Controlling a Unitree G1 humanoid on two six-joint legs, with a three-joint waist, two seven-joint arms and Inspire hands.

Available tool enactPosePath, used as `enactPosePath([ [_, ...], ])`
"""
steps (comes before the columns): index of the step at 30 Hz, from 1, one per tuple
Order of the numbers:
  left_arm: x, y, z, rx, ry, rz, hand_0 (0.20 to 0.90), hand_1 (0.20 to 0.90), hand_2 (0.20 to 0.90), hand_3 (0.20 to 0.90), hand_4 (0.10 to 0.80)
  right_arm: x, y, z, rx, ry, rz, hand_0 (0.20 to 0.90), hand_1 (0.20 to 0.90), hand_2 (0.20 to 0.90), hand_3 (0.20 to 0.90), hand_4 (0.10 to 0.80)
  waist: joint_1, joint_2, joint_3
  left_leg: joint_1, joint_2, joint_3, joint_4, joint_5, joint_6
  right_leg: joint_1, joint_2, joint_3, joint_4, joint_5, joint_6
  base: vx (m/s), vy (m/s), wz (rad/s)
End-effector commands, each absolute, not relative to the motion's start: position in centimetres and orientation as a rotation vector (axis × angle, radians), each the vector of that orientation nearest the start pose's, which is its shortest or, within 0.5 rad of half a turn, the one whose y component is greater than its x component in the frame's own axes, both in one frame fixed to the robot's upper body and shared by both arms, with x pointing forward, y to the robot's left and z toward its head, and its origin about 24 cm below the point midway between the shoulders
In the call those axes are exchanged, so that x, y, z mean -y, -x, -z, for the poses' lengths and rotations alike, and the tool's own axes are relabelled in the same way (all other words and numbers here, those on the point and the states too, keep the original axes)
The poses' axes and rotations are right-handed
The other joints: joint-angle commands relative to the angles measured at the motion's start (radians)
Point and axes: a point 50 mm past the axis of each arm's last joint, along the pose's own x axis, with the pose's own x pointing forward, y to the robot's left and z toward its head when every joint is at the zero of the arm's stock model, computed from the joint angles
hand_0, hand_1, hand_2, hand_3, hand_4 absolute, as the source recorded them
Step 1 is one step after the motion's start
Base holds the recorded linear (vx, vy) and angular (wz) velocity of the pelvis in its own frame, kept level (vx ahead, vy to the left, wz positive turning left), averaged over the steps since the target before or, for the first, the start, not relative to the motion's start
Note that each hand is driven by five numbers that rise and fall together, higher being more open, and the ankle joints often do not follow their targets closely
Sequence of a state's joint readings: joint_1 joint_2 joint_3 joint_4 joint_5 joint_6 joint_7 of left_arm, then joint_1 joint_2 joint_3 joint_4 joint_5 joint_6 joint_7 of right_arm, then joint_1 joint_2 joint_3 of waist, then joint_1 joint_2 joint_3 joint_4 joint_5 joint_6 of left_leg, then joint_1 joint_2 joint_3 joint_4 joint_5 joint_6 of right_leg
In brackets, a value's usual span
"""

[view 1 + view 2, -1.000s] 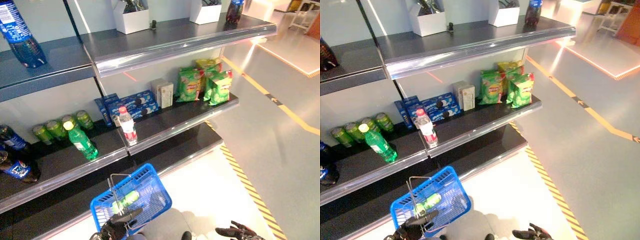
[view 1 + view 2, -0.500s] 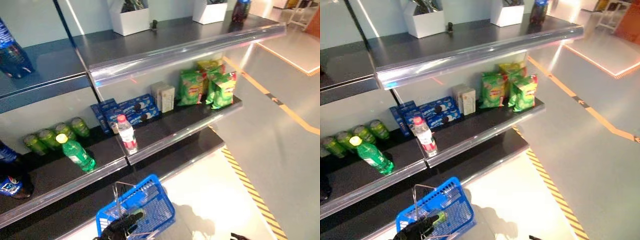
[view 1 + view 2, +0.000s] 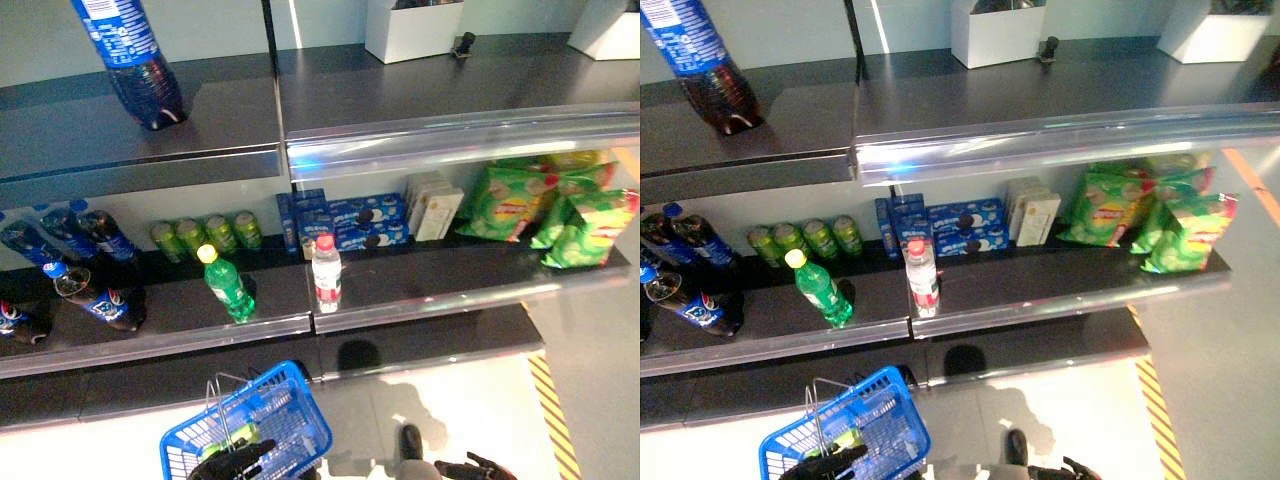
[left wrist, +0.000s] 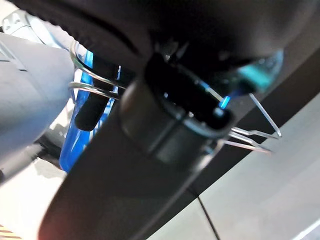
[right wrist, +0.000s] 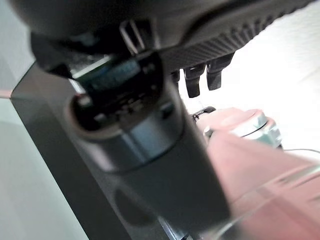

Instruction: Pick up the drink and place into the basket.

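A blue wire basket hangs low in front of the shelves, and green drink cans lie inside it. My left hand is curled round the basket's wire handle. At the bottom edge, over the floor, my right hand hangs with relaxed fingers and holds nothing. On the middle shelf stand a green bottle and a clear water bottle with a red cap, both well above the basket.
The middle shelf also carries green cans, cola bottles at the left, blue biscuit boxes and green snack bags. A big cola bottle and white boxes stand on the top shelf.
The whole picture has swung, so the shelves now face me squarely and more of the left side shows. The basket stays in my left hand with the green cans inside.
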State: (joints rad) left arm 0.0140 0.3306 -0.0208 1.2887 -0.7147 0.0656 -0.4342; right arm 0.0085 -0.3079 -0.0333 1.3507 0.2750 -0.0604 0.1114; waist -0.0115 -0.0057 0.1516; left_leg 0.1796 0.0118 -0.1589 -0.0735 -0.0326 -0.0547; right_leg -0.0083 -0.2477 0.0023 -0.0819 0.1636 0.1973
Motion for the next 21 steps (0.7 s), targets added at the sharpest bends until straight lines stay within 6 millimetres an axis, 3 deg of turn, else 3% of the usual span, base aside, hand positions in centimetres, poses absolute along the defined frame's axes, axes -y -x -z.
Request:
enactPosePath([
  [1,-26.1,-12.2,13.5,-0.853,0.646,-0.151,0.300,0.300,0.300,0.200,0.100,28.2,-9.1,14.8,-1.147,-0.020,0.301,0.900,0.900,0.900,0.900,0.800,0.024,0.002,-0.045,-0.069,-0.009,0.197,0.121,-0.091,0.037,-0.042,0.011,-0.036,0.135,-0.072,-0.014,0.151,-0.290,1.08],
  [2,-25.6,-12.1,13.7,-0.857,0.661,-0.141,0.300,0.300,0.300,0.200,0.100,28.1,-9.3,14.7,-1.149,-0.021,0.294,0.900,0.900,0.900,0.900,0.800,0.030,-0.004,-0.056,-0.070,0.022,0.205,0.119,-0.077,0.014,0.004,0.022,-0.064,0.113,-0.093,-0.023,0.142,-0.260,0.82],
  [3,-25.5,-12.0,13.8,-0.859,0.663,-0.139,0.300,0.300,0.300,0.200,0.100,28.1,-9.3,14.7,-1.151,-0.020,0.292,0.900,0.900,0.900,0.900,0.800,0.031,-0.006,-0.058,-0.070,0.027,0.207,0.118,-0.074,0.010,0.012,0.024,-0.071,0.109,-0.095,-0.025,0.162,-0.269,0.75],
  [6,-24.0,-12.2,14.2,-0.911,0.621,-0.072,0.300,0.300,0.300,0.200,0.100,28.3,-9.0,14.8,-1.152,-0.045,0.352,0.900,0.900,0.900,0.900,0.800,0.027,-0.003,-0.071,-0.066,0.090,0.340,0.062,-0.010,-0.021,0.070,0.035,-0.188,0.088,-0.120,-0.041,0.067,-0.099,0.82],
  [7,-23.9,-12.2,14.2,-0.915,0.609,-0.065,0.300,0.300,0.300,0.200,0.100,28.4,-8.9,14.7,-1.150,-0.050,0.365,0.900,0.900,0.900,0.900,0.800,0.026,-0.001,-0.073,-0.064,0.096,0.346,0.049,-0.001,-0.027,0.078,0.036,-0.206,0.084,-0.125,-0.044,0.019,0.000,1.09],
  [13,-24.6,-11.8,14.3,-0.921,0.602,-0.117,0.300,0.300,0.300,0.200,0.100,28.6,-8.2,14.8,-1.177,-0.025,0.345,0.900,0.900,0.900,0.900,0.800,0.041,0.008,-0.081,-0.047,0.092,0.351,0.008,0.011,-0.040,0.112,0.032,-0.253,0.052,-0.123,-0.040,0.045,0.037,0.32],
  [21,-26.0,-10.9,14.3,-0.944,0.588,-0.177,0.300,0.300,0.300,0.200,0.100,27.9,-8.0,15.2,-1.212,-0.001,0.281,0.900,0.900,0.900,0.900,0.800,0.051,0.008,-0.082,-0.029,0.080,0.356,0.019,-0.014,-0.026,0.122,0.018,-0.252,0.068,-0.138,-0.033,0.066,0.060,0.04],
])
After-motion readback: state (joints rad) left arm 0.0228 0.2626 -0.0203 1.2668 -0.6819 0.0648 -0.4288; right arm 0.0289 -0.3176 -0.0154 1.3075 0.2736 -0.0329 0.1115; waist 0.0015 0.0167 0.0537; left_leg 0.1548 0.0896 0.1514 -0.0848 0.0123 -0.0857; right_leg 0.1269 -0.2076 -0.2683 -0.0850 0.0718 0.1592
